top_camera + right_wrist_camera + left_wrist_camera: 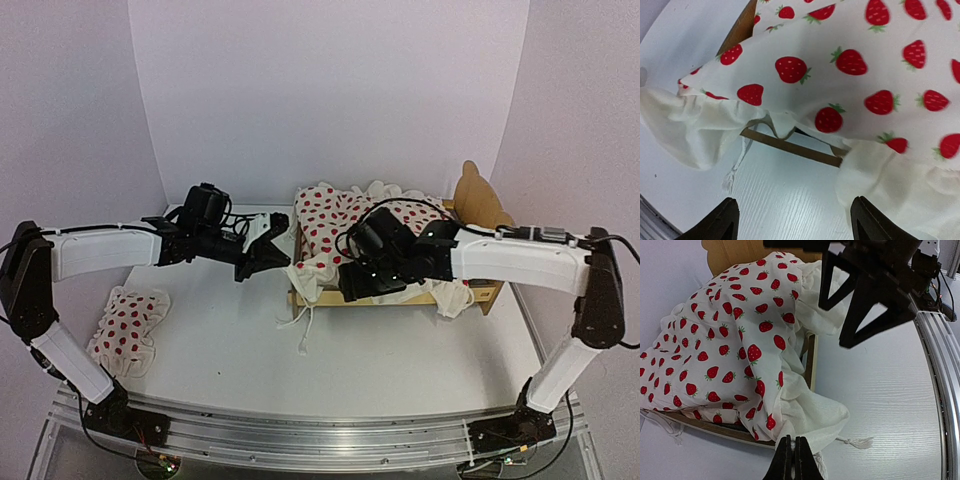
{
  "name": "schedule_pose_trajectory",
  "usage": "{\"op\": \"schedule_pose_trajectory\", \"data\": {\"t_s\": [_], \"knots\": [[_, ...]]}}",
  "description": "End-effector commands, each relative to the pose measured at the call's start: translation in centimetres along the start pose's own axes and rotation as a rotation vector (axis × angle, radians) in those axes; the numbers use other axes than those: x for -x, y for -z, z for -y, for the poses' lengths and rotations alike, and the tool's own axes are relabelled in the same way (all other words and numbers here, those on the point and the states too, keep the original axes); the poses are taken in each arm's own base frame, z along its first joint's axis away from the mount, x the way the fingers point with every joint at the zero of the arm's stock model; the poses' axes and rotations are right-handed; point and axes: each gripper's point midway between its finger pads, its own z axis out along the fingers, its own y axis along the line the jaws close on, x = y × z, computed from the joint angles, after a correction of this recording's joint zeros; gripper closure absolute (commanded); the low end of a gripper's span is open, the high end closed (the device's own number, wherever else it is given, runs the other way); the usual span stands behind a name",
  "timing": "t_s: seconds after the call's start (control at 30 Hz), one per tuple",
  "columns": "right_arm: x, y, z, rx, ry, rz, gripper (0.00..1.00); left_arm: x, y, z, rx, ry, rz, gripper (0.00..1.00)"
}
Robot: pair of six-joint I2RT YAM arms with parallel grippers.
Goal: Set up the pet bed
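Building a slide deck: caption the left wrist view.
Left gripper pinches the hem of a cream strawberry-print cloth draped over the light plywood pet bed.

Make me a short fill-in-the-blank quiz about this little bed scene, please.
The cloth draped over the pet bed is printed with red ____.
The right end effector has its jaws ____.
The small pillow lies nearest the ____ arm.
Missing words: strawberries; open; left.

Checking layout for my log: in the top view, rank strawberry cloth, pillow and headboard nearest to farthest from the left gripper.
1. strawberry cloth: its edge is at the left gripper tips, to the right.
2. pillow: lower left of the view.
3. headboard: far right.
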Motion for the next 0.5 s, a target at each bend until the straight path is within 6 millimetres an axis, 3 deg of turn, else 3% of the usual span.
{"op": "schedule_pose_trajectory", "data": {"t_s": [0.0,0.13,0.27,0.37,0.47], "knots": [[3.0,-2.3,-0.9,-0.041,-0.08,0.099,0.22,2.3,1.2,-0.1,0.028,-0.043,0.068,1.0],[4.0,-4.3,-0.5,-0.093,-0.08,0.123,0.24,2.4,1.2,-0.1,0.029,-0.042,0.075,1.0],[4.1,-6.3,-0.2,-0.107,-0.114,0.124,0.33,2.5,1.3,-0.2,0.032,-0.047,0.082,1.0],[4.0,-7.3,0.4,-0.119,-0.138,0.125,0.41,2.5,1.3,-0.1,0.034,-0.05,0.081,1.0],[4.0,-8.0,1.3,-0.155,-0.149,0.137,0.56,2.4,1.3,-0.1,0.035,-0.048,0.08,1.0]]}}
